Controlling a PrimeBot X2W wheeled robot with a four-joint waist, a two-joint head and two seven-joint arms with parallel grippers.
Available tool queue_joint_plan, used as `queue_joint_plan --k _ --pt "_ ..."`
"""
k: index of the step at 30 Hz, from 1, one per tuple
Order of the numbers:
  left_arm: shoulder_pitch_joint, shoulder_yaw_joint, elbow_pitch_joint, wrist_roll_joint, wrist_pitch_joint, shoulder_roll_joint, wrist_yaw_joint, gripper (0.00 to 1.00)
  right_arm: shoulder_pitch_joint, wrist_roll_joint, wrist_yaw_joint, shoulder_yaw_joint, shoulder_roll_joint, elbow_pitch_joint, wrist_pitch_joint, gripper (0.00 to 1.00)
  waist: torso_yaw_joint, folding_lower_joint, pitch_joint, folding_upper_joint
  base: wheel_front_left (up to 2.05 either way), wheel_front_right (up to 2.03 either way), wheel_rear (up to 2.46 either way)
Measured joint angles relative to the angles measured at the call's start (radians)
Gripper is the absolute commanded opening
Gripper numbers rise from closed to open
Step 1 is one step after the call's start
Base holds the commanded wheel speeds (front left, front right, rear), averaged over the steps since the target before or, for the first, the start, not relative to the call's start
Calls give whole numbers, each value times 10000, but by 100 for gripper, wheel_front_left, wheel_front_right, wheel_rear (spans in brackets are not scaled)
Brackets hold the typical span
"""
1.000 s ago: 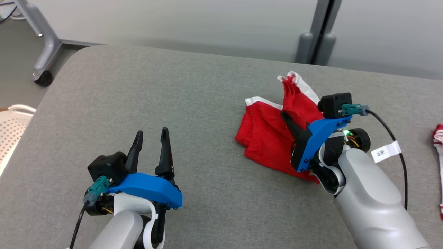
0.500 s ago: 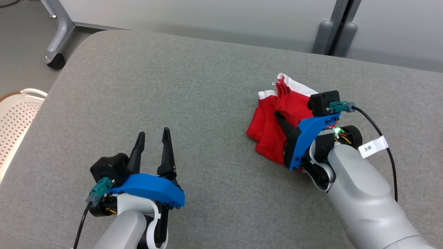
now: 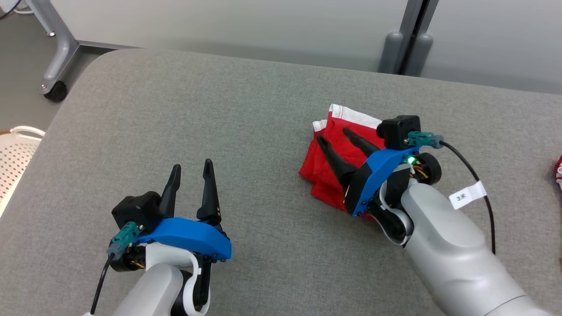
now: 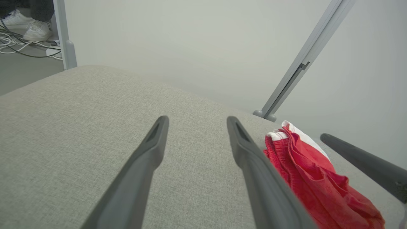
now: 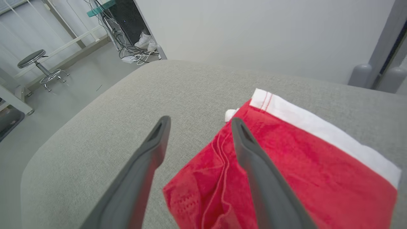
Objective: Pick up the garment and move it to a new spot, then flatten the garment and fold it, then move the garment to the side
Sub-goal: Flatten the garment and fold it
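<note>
**Both tools wide, red garment lying loose under the right one**

From the head view I see the red garment (image 3: 316, 173) bunched in layers on the grey counter (image 3: 219, 109), right of centre, its white waistband on the far edge. My right tool (image 3: 333, 134) hovers over it with its fingers spread wide and nothing pinched between them. I cannot tell whether the fingertips touch the cloth. The near right part of the garment is hidden behind the tool's blue bracket (image 3: 377, 169) and the wrist.

In the right wrist view the right tool (image 5: 201, 119) stands open, one finger over bare counter and the other over the garment (image 5: 302, 152).

My left tool (image 3: 192, 164) sits well apart, low on the left, also open and empty above bare counter. In its own view the garment (image 4: 305, 165) lies just beside the left tool (image 4: 197, 118), partly covered by one finger.

A red-and-white piece (image 3: 558, 169) is cut off at the right edge, too little of it showing to identify.
</note>
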Motion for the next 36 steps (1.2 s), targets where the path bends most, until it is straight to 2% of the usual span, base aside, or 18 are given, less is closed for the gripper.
queue_joint_plan --k 6,15,16,17,18,19,21,36 --pt "25 25 -173 2 33 132 121 100 -124 -31 0 -311 -545 -50 -610 100 -237 0 -143 0 0 0 0" --pt "76 61 -470 25 58 261 253 100 -79 -757 0 -713 -1312 410 -1045 100 -265 0 -154 0 0 0 0" --pt "80 90 -497 25 59 284 286 100 -42 -826 0 -708 -1338 497 -1043 66 -243 0 -138 -2 0 0 0" --pt "81 113 -529 27 65 311 293 100 21 -897 0 -669 -1365 552 -1035 44 -213 0 -121 -1 0 0 0" --pt "81 142 -564 27 75 332 303 100 102 -955 0 -623 -1369 604 -1009 29 -178 -1 -100 -1 0 0 0" --pt "81 167 -594 29 75 359 314 100 182 -1016 0 -539 -1350 663 -968 24 -135 0 -76 -2 0 0 0" --pt "81 184 -648 29 75 385 334 100 334 -1064 0 -349 -1292 740 -897 0 -33 0 -36 -1 0 0 0" --pt "95 215 -704 -19 -50 336 376 100 729 -807 0 1505 -311 800 -477 0 747 0 205 -1 0 0 0"
